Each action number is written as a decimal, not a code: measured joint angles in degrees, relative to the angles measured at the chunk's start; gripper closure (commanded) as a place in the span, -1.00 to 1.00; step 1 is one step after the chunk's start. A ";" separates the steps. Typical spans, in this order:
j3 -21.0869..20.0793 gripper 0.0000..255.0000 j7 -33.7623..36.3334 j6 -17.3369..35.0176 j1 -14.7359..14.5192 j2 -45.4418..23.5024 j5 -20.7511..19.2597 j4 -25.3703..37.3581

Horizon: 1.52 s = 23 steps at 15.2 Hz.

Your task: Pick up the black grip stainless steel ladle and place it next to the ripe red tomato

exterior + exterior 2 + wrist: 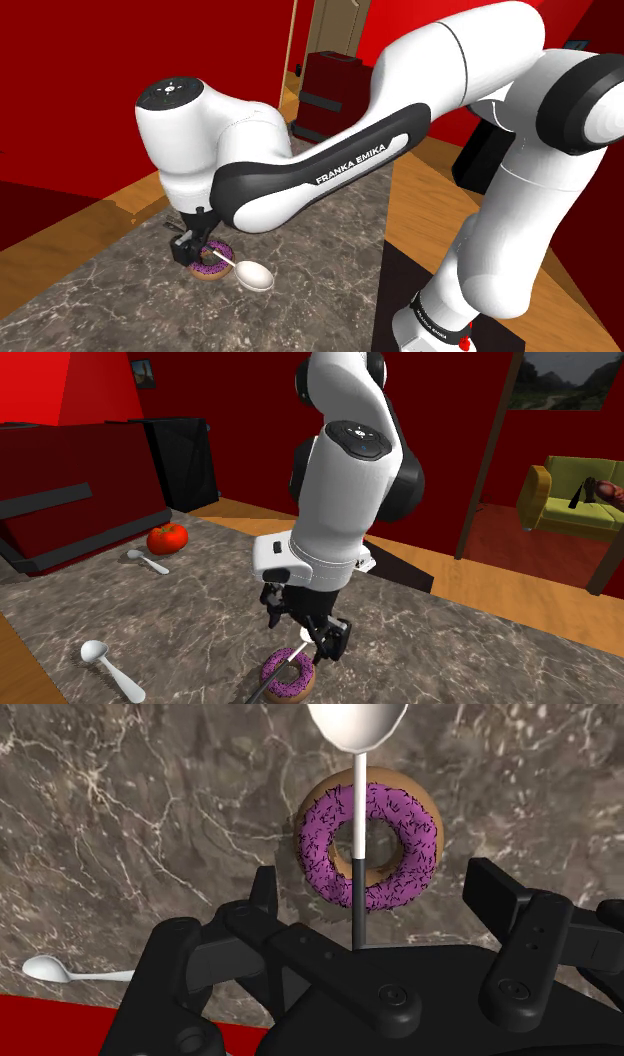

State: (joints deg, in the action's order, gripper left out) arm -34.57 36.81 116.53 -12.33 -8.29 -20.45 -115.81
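The ladle has a pale bowl and a thin shaft that turns black at the grip. It lies across a purple-sprinkled doughnut on the marble counter. My gripper hangs low over the grip end, open, with the black handle between the fingers and touching neither. From the shoulder view the ladle points its bowl away from the gripper, toward the stand. The red tomato sits far off at the counter's back, toward the second exterior view's left, well apart from the gripper.
A small white spoon lies just in front of the tomato. Another white spoon rests near the counter's front left edge. The doughnut sits directly under my hand. Red cabinets and a dark box stand behind the counter.
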 measured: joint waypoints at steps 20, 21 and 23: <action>1.01 1.00 1.94 4.70 0.00 -3.31 -3.23 -2.28; 1.01 1.00 1.94 4.70 -0.01 -3.31 -3.23 -2.28; 1.01 1.00 1.94 4.70 0.00 -3.31 -3.23 -2.29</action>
State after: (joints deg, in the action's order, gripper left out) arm -33.55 38.75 121.23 -12.33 -11.61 -23.68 -118.10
